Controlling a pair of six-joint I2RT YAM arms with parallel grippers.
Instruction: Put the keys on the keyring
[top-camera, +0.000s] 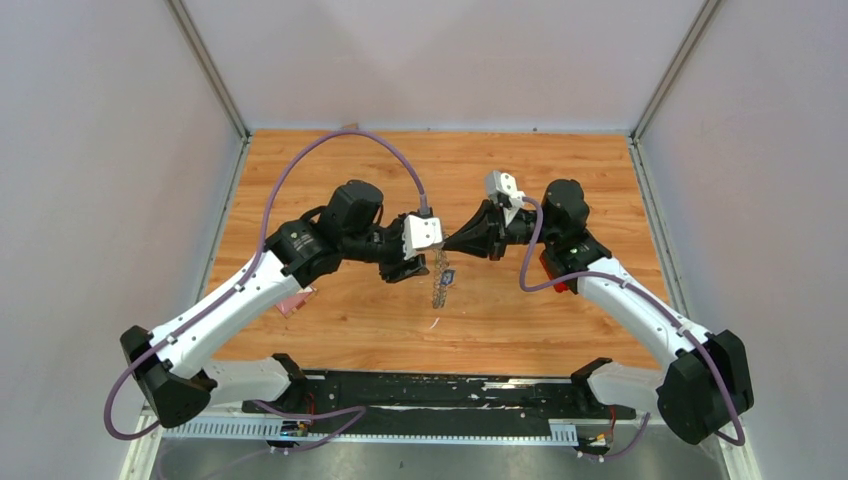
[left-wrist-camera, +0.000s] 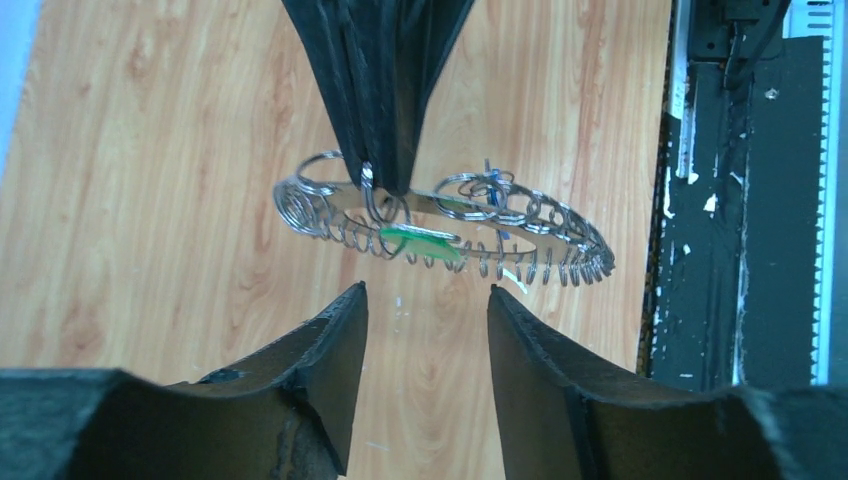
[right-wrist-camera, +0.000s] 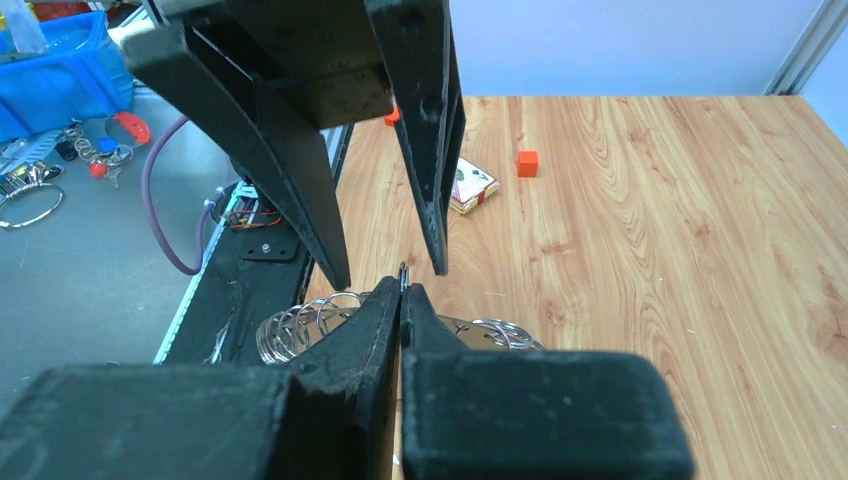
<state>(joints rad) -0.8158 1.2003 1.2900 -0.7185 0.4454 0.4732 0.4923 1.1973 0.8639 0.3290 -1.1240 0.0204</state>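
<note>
Both claws over the wooden table (top-camera: 380, 330). My right claw (left-wrist-camera: 385, 178) is pinched shut on the keyring (left-wrist-camera: 560, 238), hanging it level for access; my left claw (left-wrist-camera: 425, 295) faces it, half open, empty. Just ahead, green key (left-wrist-camera: 420, 243) and blue key (left-wrist-camera: 492, 188) seemingly threaded already

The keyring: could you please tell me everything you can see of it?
The keyring is a large silver metal ring edged with many small wire loops. A green key and a blue key show among them. The right claw, shut, pinches its rim, holding it in the air above the wooden table. The open left claw is near but apart.
</note>
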